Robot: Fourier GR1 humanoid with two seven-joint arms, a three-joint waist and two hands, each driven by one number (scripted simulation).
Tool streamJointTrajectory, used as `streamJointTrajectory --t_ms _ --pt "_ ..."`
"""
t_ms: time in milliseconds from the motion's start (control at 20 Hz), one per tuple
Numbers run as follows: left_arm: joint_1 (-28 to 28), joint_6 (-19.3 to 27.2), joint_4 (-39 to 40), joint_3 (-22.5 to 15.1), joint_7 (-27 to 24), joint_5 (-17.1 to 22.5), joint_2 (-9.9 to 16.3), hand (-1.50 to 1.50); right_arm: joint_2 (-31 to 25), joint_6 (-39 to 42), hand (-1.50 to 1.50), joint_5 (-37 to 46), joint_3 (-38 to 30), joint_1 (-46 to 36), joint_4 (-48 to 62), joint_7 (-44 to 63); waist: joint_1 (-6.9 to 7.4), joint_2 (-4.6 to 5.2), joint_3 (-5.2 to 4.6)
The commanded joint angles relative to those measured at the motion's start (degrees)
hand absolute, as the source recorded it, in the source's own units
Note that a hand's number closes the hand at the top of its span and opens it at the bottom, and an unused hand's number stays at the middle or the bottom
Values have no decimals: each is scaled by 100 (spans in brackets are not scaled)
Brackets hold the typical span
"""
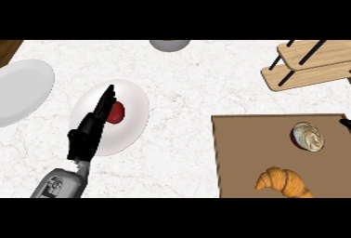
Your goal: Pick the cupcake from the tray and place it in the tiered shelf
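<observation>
The cupcake (306, 136), with pale swirled frosting in a dark red cup, stands on the brown tray (240, 158) near its far right corner. The wooden tiered shelf (308, 65) stands beyond the tray at the upper right. My left hand (89, 128) hovers open over a white plate (133, 116) far left of the tray, fingers straight and pointing away from me. Only a small black bit of my right hand (345, 123) shows at the right edge, just right of the cupcake.
A red round thing (118, 113) lies on the white plate, half hidden by my left hand. A croissant (282, 182) lies on the tray's near part. A second white plate (21, 90) sits at the far left, a grey bowl (170, 44) at the top.
</observation>
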Motion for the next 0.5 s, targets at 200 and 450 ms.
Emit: streamJointTrajectory --t_ms 200,450 --pt "-17 -331 174 161 -87 62 130 0 -1118 1385 -150 741 648 -168 -16 161 53 -37 -26" --pt "10 -179 288 110 -210 -140 -159 0 -1320 1473 -150 970 892 -579 -474 1026 19 -50 -29"
